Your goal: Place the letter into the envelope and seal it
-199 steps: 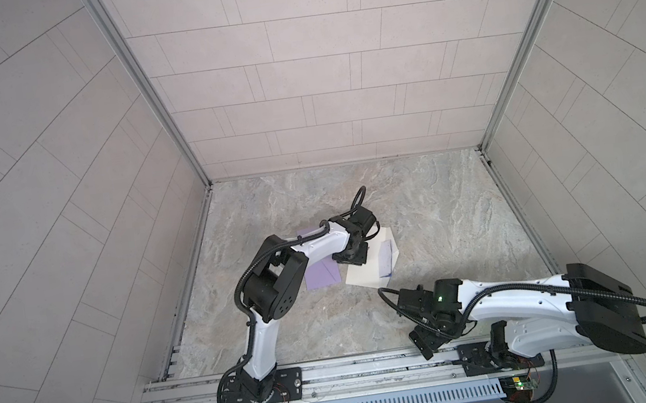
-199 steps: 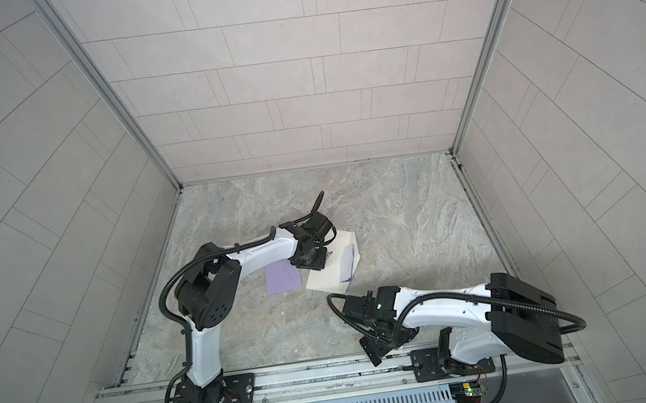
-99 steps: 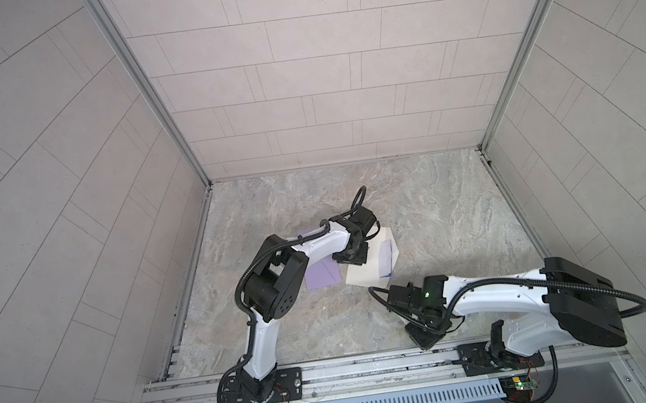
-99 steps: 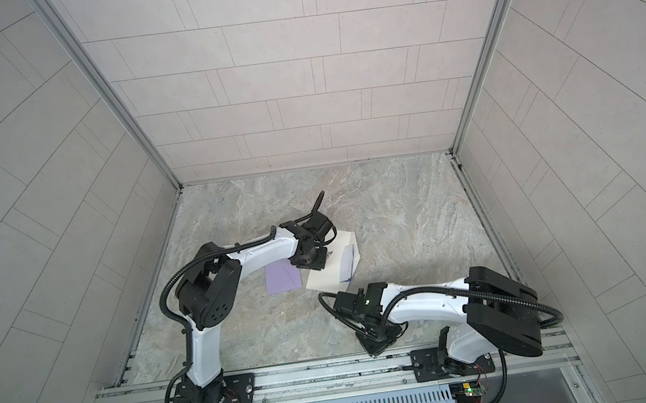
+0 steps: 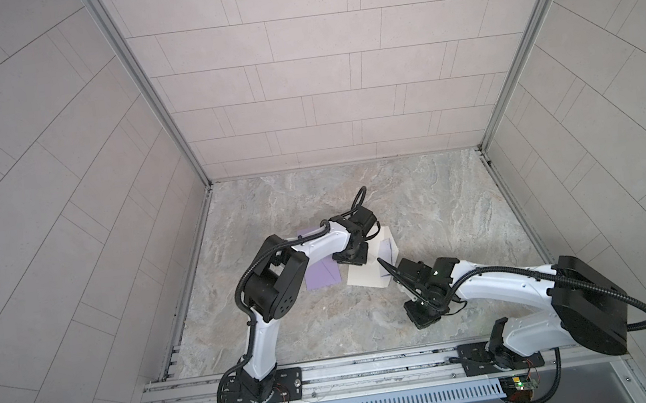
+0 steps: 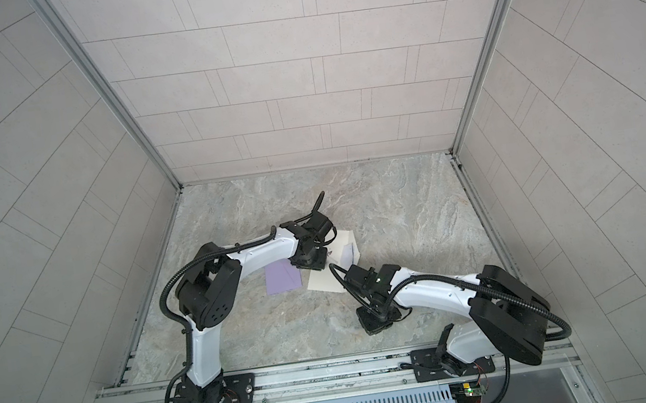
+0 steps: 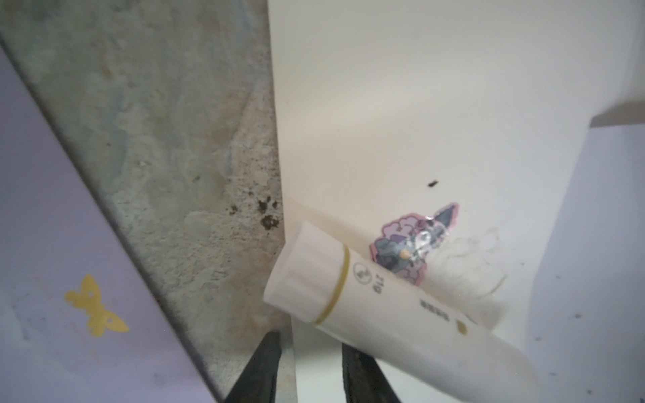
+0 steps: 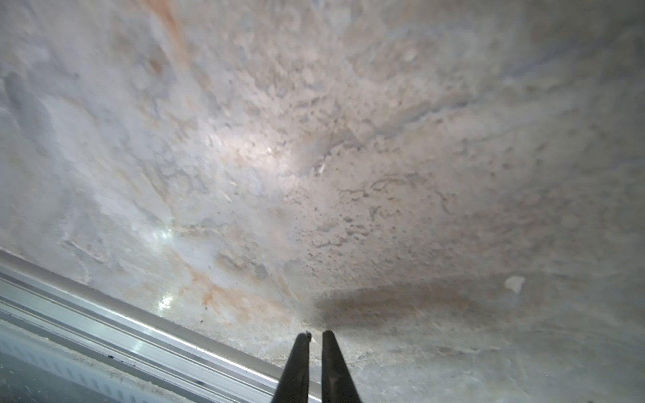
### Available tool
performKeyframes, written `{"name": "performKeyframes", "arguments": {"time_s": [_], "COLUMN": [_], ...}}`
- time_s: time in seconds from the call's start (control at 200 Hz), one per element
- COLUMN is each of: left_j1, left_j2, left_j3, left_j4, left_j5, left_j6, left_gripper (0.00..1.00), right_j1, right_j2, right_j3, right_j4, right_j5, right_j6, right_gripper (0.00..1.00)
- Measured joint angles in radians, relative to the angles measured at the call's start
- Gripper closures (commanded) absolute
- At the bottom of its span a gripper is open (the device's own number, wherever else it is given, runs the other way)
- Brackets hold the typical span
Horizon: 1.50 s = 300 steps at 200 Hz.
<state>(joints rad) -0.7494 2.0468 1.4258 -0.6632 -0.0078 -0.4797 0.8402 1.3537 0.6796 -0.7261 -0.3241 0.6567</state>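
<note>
Things can go wrong here. The table [image 5: 328, 327] is hard and flat, so thin paper is tough to lift off it. The letter [image 5: 367, 285], which we take the small lavender sheet to be, is narrower than the envelope [image 5: 325, 282]. It may jam or crumple if we do not slide it in well. One edge of the white envelope lies in the gap of the left gripper [image 7: 310, 352], whose jaws stand a little apart. We cannot tell if they press on it. If that gripper slides, the envelope may slide too.

A purple item lies flat just beside the left gripper, with a strip of table between it and the envelope. Nothing holds it, so a push may make it scoot away. A white tube [image 7: 377, 310] lies on the envelope, right by one left finger [image 7: 359, 377]. It is round, so it may roll or block a fold. A small sticker [image 7: 415, 244] sits just past the tube.

The right gripper [image 8: 316, 336] is almost closed on nothing and points at bare table, so it cannot help yet.

The envelope is the only thing that holds stuff. The letter is partly in it. Its flap is open.
</note>
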Motion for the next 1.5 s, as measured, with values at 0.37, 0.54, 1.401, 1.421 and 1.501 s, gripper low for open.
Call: {"name": "performKeyframes", "arguments": {"time_s": [0.37,0.54,1.401,1.421,1.501], "left_j1": [0.000,0.000,0.000,0.000,0.000], "left_j2": [0.000,0.000,-0.005,-0.005,-0.006], "left_j3": [0.001,0.001,0.001,0.001,0.002], "left_j4": [-0.001,-0.003,-0.021,-0.021,-0.023], "left_j5": [0.002,0.006,0.099,0.102,0.113], "left_j6": [0.000,0.002,0.048,0.050,0.055], "left_gripper": [0.63,0.62,0.61,0.61,0.61], "right_j1": [-0.345,-0.374,-0.410,-0.410,-0.411], "right_j2": [-0.026,0.123,0.440,0.441,0.442], "right_j3": [0.180,0.351,0.398,0.396,0.392], "right_j4": [0.059,0.105,0.244,0.247,0.260], "right_j5": [-0.062,-0.053,-0.088,-0.089,-0.096], "right_j6": [-0.006,-0.006,0.035,0.036,0.045], "right_gripper": [0.72,0.72,0.75,0.75,0.75]}}
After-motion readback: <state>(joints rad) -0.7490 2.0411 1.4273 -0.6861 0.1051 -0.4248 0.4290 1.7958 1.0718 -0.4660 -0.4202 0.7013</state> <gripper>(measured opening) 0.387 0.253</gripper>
